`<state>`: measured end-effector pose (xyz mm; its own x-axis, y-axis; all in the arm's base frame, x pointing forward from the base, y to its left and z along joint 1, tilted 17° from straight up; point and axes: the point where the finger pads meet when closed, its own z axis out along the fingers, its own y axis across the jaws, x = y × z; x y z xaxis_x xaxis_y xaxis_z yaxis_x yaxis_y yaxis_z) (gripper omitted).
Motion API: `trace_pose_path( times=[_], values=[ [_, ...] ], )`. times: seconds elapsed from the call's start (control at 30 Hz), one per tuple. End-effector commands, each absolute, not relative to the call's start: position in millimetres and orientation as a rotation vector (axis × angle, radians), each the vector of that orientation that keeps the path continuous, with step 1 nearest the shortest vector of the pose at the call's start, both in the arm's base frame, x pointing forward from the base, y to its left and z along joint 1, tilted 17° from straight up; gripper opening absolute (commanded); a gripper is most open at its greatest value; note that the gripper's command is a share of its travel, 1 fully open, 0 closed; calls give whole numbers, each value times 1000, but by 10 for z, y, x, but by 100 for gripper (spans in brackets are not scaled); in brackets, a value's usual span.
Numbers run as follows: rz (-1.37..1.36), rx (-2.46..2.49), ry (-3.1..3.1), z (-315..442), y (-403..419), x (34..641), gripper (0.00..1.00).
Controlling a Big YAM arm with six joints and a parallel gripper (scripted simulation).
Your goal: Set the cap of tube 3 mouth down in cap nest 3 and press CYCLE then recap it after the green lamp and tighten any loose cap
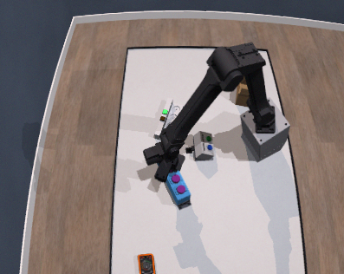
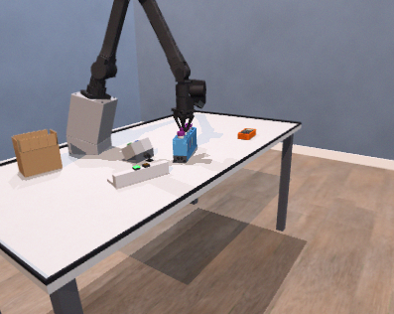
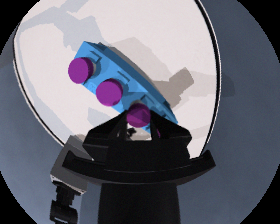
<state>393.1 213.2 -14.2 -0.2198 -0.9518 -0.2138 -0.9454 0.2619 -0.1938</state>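
Observation:
The blue decapping station (image 1: 184, 198) (image 2: 185, 148) (image 3: 136, 90) stands upright. Purple caps sit on tube 1 (image 1: 181, 189) (image 3: 80, 70) and tube 2 (image 1: 175, 178) (image 3: 109, 92). My gripper (image 1: 171, 168) (image 2: 185, 128) (image 3: 138, 113) points down over the station, shut on the purple cap of tube 3. The fingers partly hide that cap, and whether it is fully down cannot be told. The cap of tube 4 (image 2: 181, 133) is mostly hidden in the wrist view. On the cap tray (image 2: 143, 175) the green lamp (image 1: 165, 112) (image 2: 136, 168) is lit and the amber lamp (image 1: 162, 118) (image 2: 146, 165) is dark.
The key housing (image 1: 199, 151) (image 2: 132, 150), with blue CYCLE key (image 1: 210, 147) and green READY key (image 1: 209, 139), stands between station and arm base (image 1: 267, 140). A cardboard box (image 1: 242, 96) (image 2: 38, 158) is beside the base. An orange meter (image 1: 146, 264) (image 2: 246, 133) lies beyond the station.

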Motion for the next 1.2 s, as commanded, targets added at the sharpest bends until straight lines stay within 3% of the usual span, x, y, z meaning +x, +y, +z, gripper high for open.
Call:
trace_pose_path(
  times=[0.0,1.17],
  values=[
    [23,-1457,2421,-91,2227,4003,0],
    [324,528,2851,-103,2230,4004,0]
  ],
)
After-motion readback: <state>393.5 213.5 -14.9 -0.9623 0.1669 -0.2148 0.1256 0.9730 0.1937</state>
